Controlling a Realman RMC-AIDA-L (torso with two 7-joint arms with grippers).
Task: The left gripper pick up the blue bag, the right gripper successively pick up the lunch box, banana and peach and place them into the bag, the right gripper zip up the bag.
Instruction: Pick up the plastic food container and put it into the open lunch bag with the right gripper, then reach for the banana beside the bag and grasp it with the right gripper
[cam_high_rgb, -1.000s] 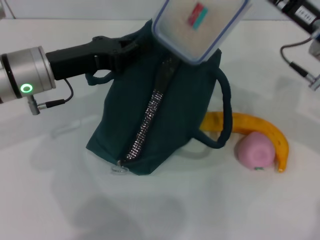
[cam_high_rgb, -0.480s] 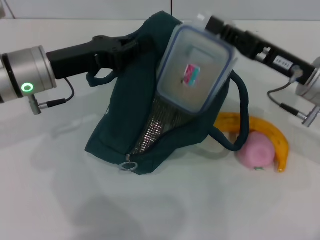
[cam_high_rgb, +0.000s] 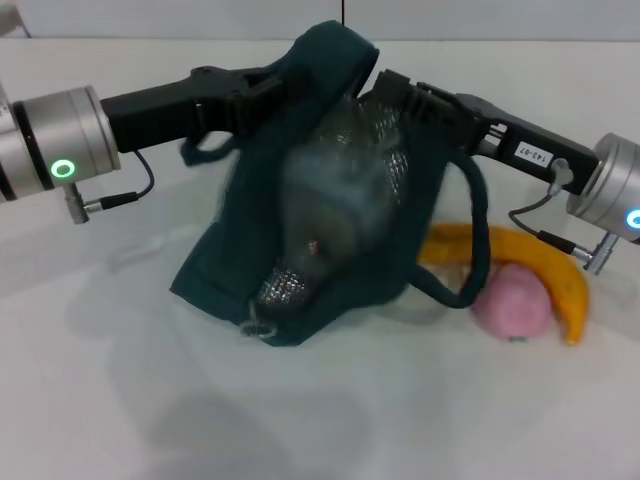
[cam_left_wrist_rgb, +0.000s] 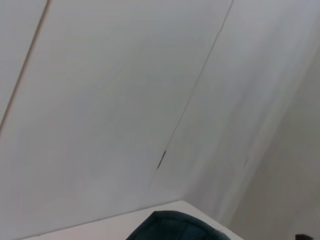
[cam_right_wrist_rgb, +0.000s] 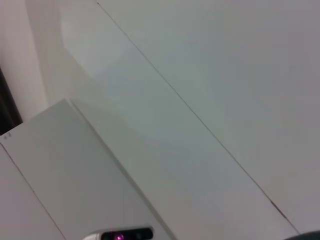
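While the left gripper (cam_high_rgb: 262, 88) jaws clamp the blue bag (cam_high_rgb: 250, 250) top at 11 o'clock, the right gripper (cam_high_rgb: 395, 95) reaches in from 2 o'clock, jaw state unclear, lunch box (cam_high_rgb: 325, 195) blurred inside the opening.

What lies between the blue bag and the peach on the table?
In the head view, the banana's end and the blue bag's dark loop handle lie between the bag and the peach.

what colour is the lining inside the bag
Silver foil lining, seen through the open top of the dark teal blue bag; the head view shows it best.
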